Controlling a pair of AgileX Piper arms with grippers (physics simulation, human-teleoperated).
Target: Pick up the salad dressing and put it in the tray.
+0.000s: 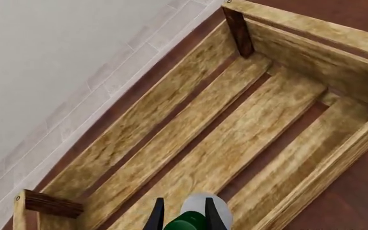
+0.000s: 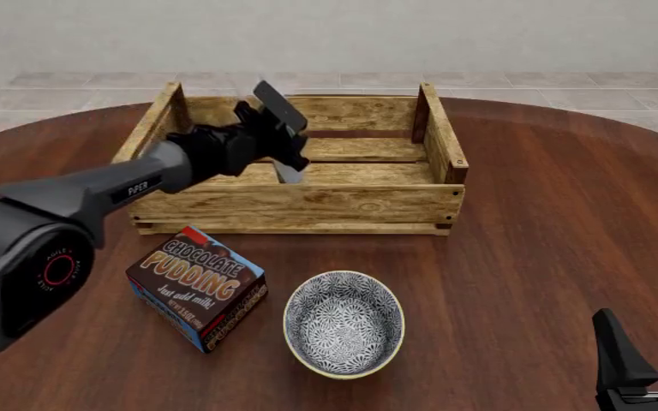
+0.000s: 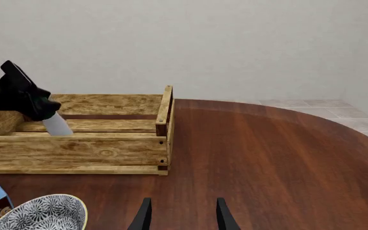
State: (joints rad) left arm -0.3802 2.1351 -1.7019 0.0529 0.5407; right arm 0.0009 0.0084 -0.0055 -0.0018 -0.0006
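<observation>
My left gripper (image 2: 281,163) is shut on the salad dressing (image 2: 288,172), a slim off-white bottle, and holds it tilted over the inside of the tray (image 2: 306,211), a large light-wood slatted crate. In the right wrist view the bottle (image 3: 57,124) pokes down from the black gripper into the crate (image 3: 107,153). In the left wrist view the bottle (image 1: 203,206), pale with a green cap, sits between the fingers above the crate's slats (image 1: 235,139). My right gripper (image 2: 649,347) is open and empty at the near right of the table.
A brown-and-blue Chocolate Pudding box (image 2: 198,287) lies in front of the crate at the left. A grey patterned bowl (image 2: 344,324) stands beside it, near the front middle; it also shows in the right wrist view (image 3: 40,214). The round wooden table (image 2: 558,223) extends to the right.
</observation>
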